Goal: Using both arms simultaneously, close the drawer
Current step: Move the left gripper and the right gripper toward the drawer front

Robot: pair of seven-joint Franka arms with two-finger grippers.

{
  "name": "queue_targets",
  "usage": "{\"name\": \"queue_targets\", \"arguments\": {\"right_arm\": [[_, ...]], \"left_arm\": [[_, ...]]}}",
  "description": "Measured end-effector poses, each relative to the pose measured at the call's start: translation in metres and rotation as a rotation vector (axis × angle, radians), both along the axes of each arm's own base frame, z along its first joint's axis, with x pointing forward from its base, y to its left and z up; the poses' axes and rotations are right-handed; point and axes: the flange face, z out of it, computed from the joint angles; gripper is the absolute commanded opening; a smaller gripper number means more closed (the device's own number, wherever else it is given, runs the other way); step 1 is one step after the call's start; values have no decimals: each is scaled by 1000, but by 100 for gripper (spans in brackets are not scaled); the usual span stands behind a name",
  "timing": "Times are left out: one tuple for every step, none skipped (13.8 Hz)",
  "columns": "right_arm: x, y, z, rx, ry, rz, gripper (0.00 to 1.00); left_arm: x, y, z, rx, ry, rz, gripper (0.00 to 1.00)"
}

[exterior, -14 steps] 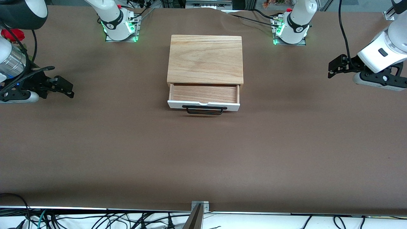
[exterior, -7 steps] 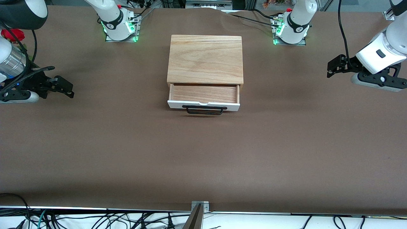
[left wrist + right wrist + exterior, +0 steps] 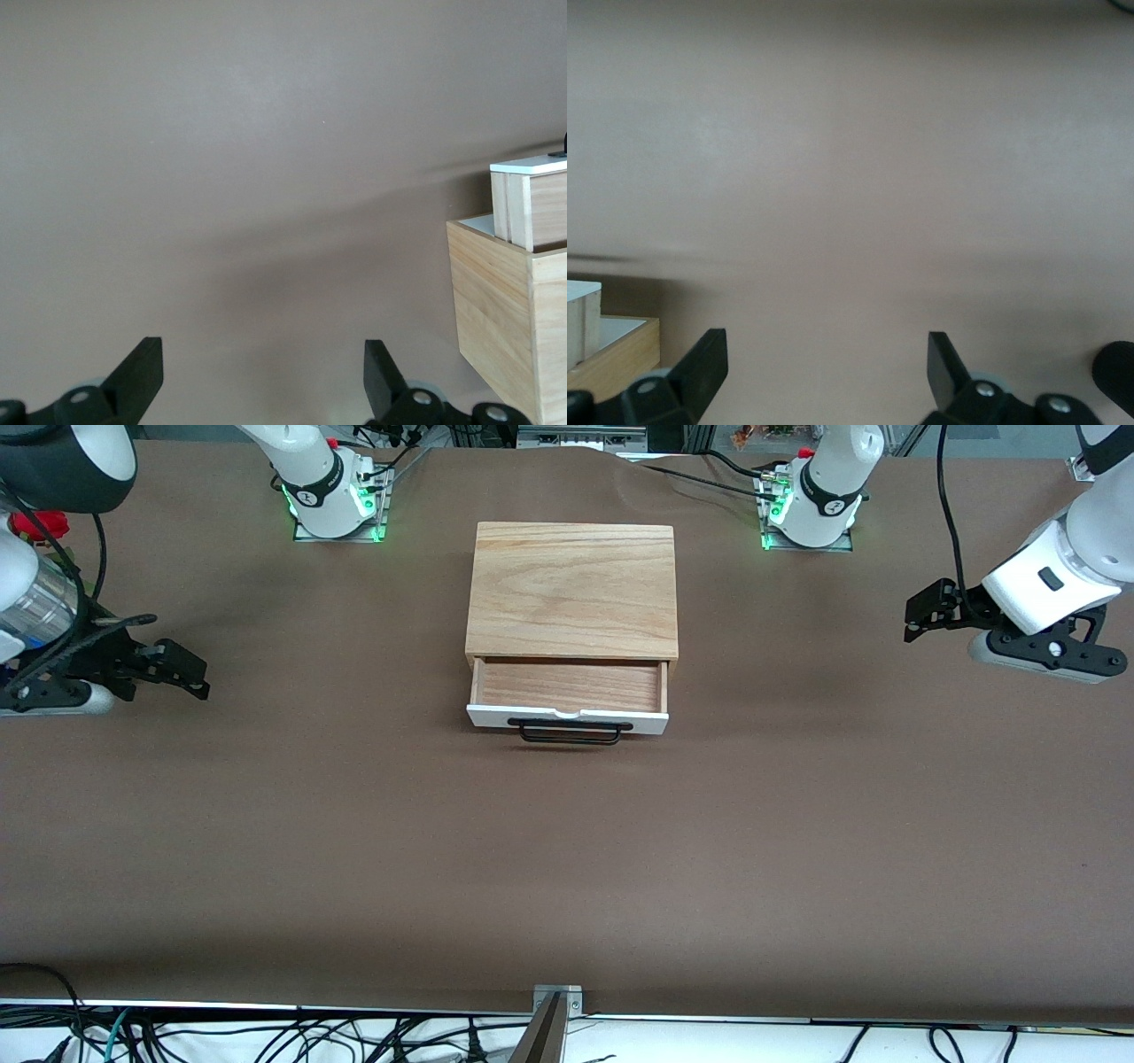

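I see the drawer (image 3: 568,695) pulled out of its box (image 3: 572,592), left gripper (image 3: 926,609) and right gripper (image 3: 182,668) both released, hanging over the table's (image 3: 567,850) ends.

High front cam facing arms, wrist cams high over table (image 3: 354,850), all share drawer (image 3: 568,695).

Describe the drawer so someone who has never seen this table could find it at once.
Start at the wooden box in the middle of the brown table, between the two arm bases. The drawer sticks out of its side nearer the front camera, pulled partly open. Its white front and long black handle set it apart from the plain wood.
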Motion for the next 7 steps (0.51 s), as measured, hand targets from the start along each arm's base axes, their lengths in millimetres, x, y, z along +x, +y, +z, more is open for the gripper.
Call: {"name": "queue_targets", "arguments": {"right_arm": [[3,5,-8,-1,12,8,100],[5,13,-15,-3,22,19,100],[7,22,-22,-4,28,33,100],[9,32,-29,-5,33,47,100],[12,42,-37,-6,40,63,100],[14,51,-47,-4,51,75,100],[17,61,-58,7,59,87,100]], "left_arm": [[3,-3,-9,1,16,-4,100],[7,-5,-18,1,33,-8,100],[10,-9,-26,-4,48,-14,100],[12,-19,-34,-21,62,-25,100],[14,-33,-42,-38,78,-43,100],[16,-51,-52,-49,90,-68,100],[22,-71,-59,-55,90,-96,100]]}}
